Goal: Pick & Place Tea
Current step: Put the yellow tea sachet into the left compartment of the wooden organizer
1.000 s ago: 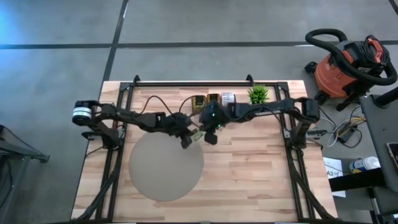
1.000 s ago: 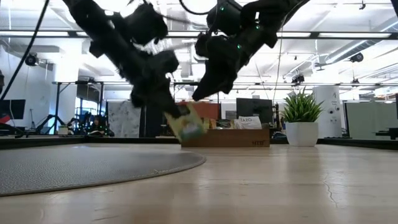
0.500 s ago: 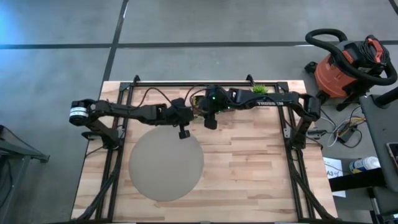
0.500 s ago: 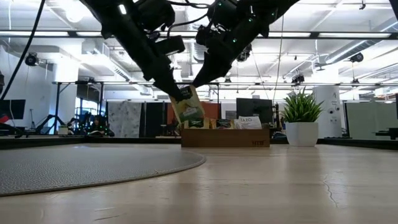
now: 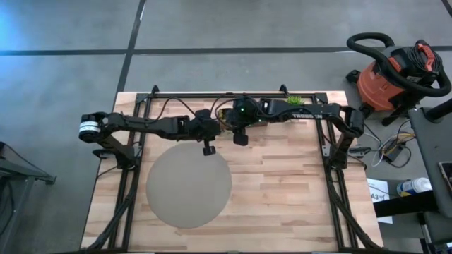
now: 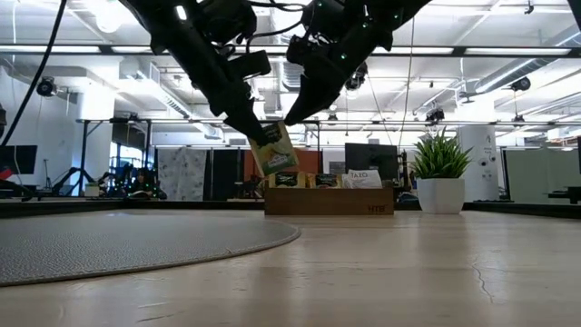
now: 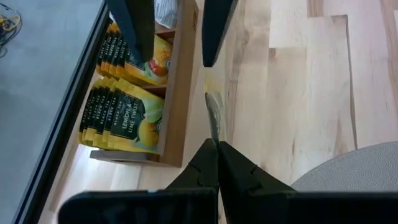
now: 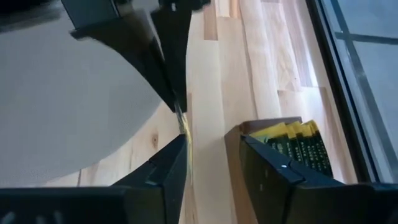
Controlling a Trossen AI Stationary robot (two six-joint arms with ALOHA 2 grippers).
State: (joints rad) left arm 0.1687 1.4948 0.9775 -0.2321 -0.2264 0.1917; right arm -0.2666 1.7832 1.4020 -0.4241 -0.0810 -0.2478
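Observation:
A green-and-yellow tea sachet [image 6: 275,152] hangs in the air in front of the brown wooden tray [image 6: 331,202], with my left gripper [image 6: 259,134] shut on it. My right gripper [image 8: 211,155] is open. Its two fingers stand on either side of the sachet's thin edge [image 8: 182,122], and whether one brushes it I cannot tell. In the left wrist view the tray's compartments hold several more sachets, yellow ones [image 7: 124,118] and others [image 7: 152,62], standing on edge. My left gripper pinches the sachet between its two fingers at the upper edge [image 6: 265,139], seen edge-on at the fingertips [image 7: 212,132]. The fingers slant down from the table's left side. The sachet hangs below them, slightly tilted and clear of the table.
A round grey mat [image 5: 188,187] lies on the wooden table's near left part. A small green potted plant [image 6: 438,177] stands at the far edge, right of the tray. Bare wood [image 5: 282,190] stretches to the right of the mat.
Both grippers have risen and gone toward the table's far edge, meeting in front of the tray. My left gripper has rolled. The sachet has gone up with it, from low near the table to hanging higher and more upright.

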